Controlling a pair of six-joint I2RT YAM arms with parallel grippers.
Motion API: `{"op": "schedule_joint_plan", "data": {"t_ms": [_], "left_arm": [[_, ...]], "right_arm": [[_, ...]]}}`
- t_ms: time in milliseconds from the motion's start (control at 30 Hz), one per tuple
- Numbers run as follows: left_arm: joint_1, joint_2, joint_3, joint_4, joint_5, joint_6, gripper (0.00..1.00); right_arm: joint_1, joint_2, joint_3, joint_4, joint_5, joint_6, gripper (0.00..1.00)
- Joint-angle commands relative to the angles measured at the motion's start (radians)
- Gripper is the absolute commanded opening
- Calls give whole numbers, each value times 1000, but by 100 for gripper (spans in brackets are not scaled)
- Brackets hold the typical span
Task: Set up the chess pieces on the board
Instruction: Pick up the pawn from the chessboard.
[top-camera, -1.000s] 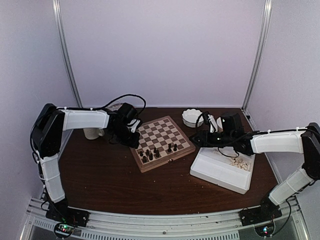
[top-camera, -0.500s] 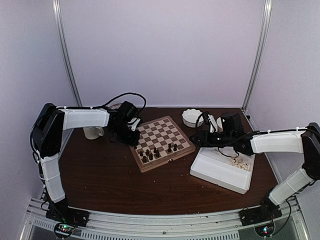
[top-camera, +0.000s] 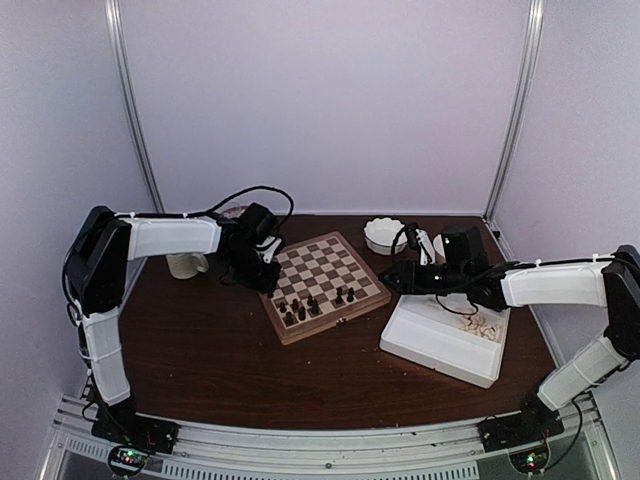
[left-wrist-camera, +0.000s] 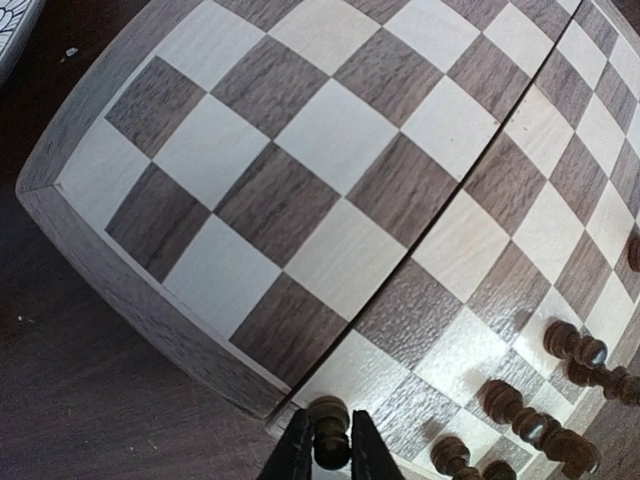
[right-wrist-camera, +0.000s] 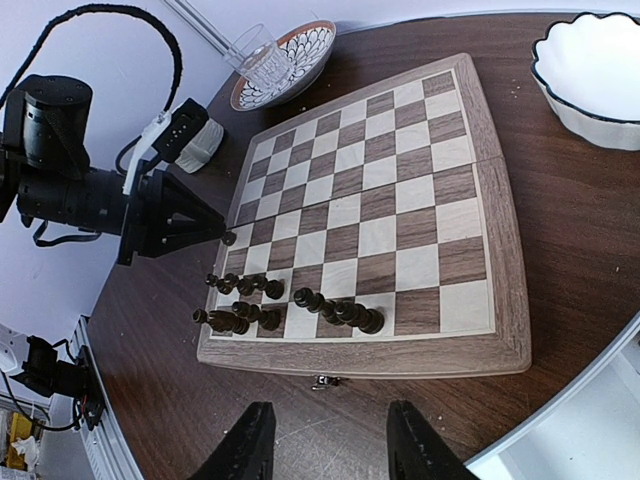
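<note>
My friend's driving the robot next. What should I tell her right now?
Left end effector: closing on a dark piece at the board's edge.
Right end effector: open, empty, beside the board.
Done: several dark pieces stand along one side of the board.
To do: finish gripping the dark piece, then place it; cream pieces lie in the white tray, none on the board.
</note>
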Motion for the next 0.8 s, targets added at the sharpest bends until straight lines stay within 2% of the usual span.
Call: {"op": "schedule_joint_plan", "data": {"t_ms": [0, 200, 400, 767], "left_arm": [[-4, 36, 41, -36, -56, 0, 15], [-4, 46, 44, -43, -60, 0, 16], [-4, 39, 46, -43, -53, 0, 6], [-43, 2, 127, -43, -12, 2, 5]], "right_arm": [[3, -24, 0, 14, 17, -10, 41], [3, -24, 0, 13, 19, -13, 41], [3, -28, -2, 13, 23, -12, 40], [3, -31, -1, 12, 33, -17, 40]]}}
